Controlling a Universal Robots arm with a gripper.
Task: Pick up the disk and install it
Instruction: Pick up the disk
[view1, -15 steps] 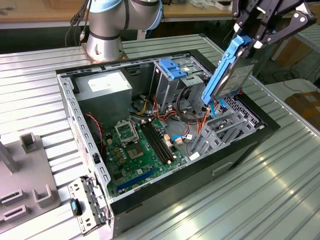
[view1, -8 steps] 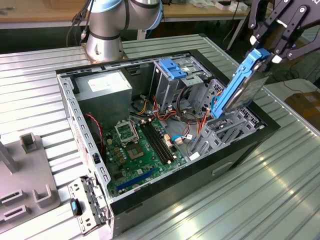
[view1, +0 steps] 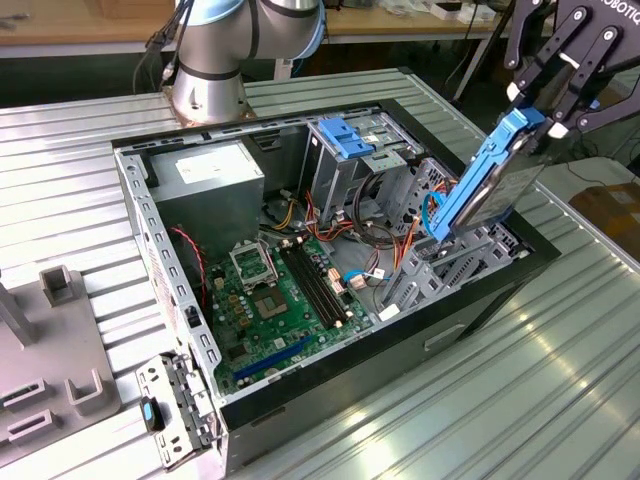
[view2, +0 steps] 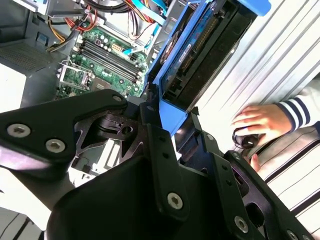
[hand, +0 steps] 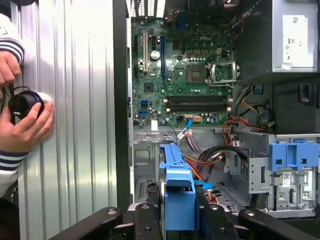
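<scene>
Pincer (view1: 541, 118) state: fingers clamped on the upper end of the disk (view1: 488, 188), gripping its blue carrier rail from both sides. You can check the same grip in both wrist views, where the black fingers (hand: 150, 220) flank the blue rail of the disk (hand: 177, 197).

Disk position: off the bench, tilted on edge, and hanging over the open computer case (view1: 400, 350) at about 2 o'clock from the motherboard (view1: 280, 295) in the exterior view. Its lower end is down by the metal drive cage (view1: 440, 265); you cannot tell whether it touches.

Inside the case, the power supply (view1: 205, 180) lies at 11 o'clock from the motherboard, and the light-blue flap (view1: 345, 140) at 1 o'clock.

The case lies on the ribbed metal bench (view1: 520, 400).

In the first wrist view a person's hand (hand: 27, 125), in a striped sleeve (hand: 10, 160), rests on the bench beside the case, holding a small dark round object (hand: 22, 102).
</scene>
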